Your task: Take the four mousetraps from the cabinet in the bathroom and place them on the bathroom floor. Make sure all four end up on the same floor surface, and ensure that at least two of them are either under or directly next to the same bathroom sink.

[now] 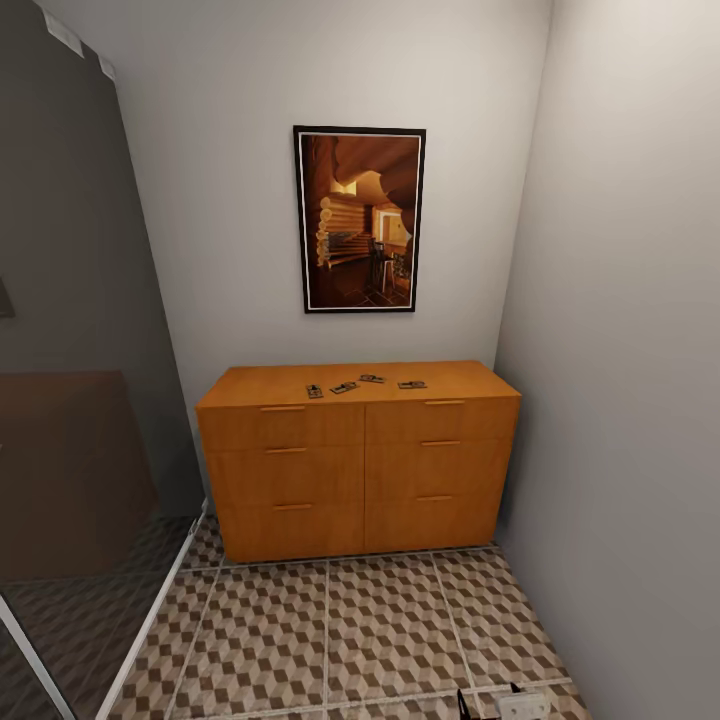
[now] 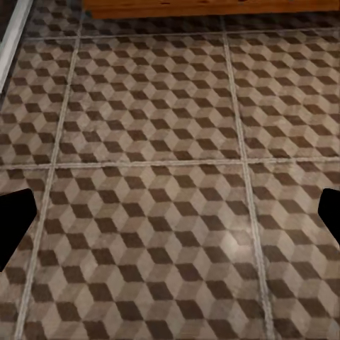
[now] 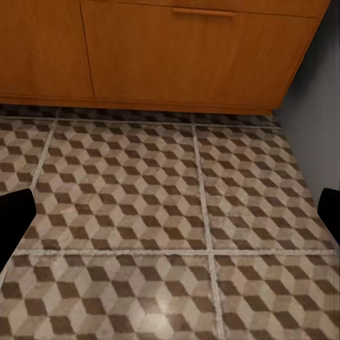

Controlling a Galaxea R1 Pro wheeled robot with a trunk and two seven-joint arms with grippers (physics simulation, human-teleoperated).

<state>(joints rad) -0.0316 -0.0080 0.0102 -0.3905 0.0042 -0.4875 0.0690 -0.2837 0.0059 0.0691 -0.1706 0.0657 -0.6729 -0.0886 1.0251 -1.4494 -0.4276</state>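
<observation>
Cube-patterned bathroom floor (image 1: 330,630) lies nearest, both grippers' fingers spread wide above it, apparently four mousetraps (image 1: 362,384) atop the cabinet (image 1: 360,470).

The orange-brown cabinet (image 1: 360,465) stands on the cube-patterned bathroom floor (image 1: 380,630) against the far wall; four mousetraps (image 1: 362,383) lie in a row on its top
</observation>
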